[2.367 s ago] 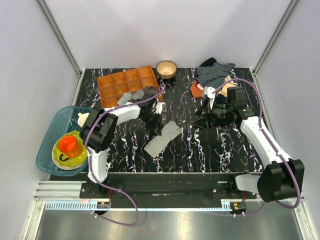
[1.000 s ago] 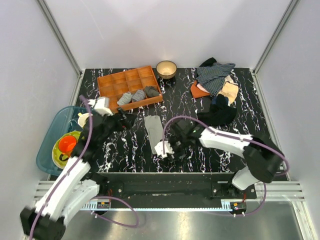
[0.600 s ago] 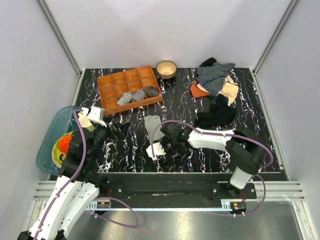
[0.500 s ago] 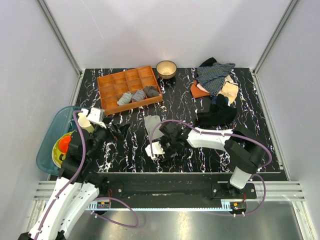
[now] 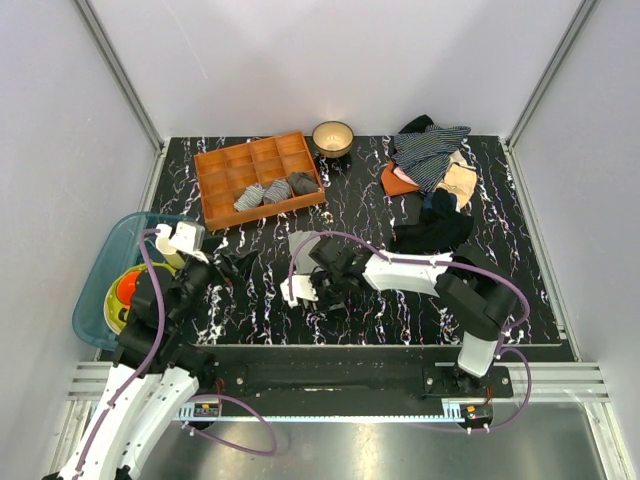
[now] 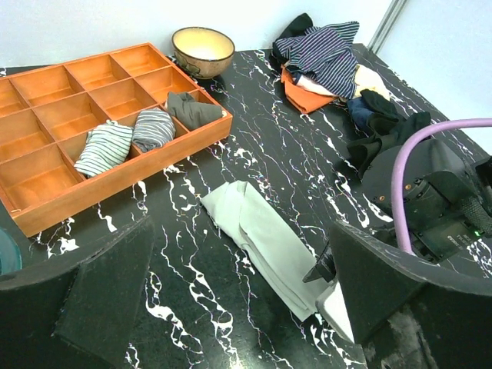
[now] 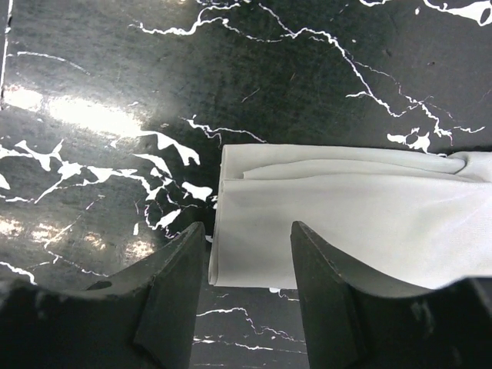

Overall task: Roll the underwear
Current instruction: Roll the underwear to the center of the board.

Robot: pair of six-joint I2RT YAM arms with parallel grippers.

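Observation:
The underwear [image 5: 302, 246] is a pale grey cloth folded into a long flat strip on the black marbled table [image 5: 400, 310]. It also shows in the left wrist view [image 6: 265, 234] and the right wrist view [image 7: 354, 219]. My right gripper [image 5: 303, 290] hangs low over the strip's near end, open. One of its fingers [image 7: 173, 296] is over bare table just off the cloth's edge, and the other is above the cloth. Nothing is pinched. My left gripper [image 5: 230, 263] is wide open to the left of the strip, empty and apart from it.
An orange compartment tray [image 5: 262, 212] at the back left holds three rolled garments. A tan bowl [image 5: 332, 136] stands by its back right corner. A clothes pile with a striped garment [image 5: 430, 150] and a black garment [image 5: 432, 232] lies at the right. A teal bin [image 5: 100, 265] with dishes sits at the left edge.
My right gripper has slid left along the table to the strip's near end, and its jaws have narrowed. The left arm has drawn back a little toward the left.

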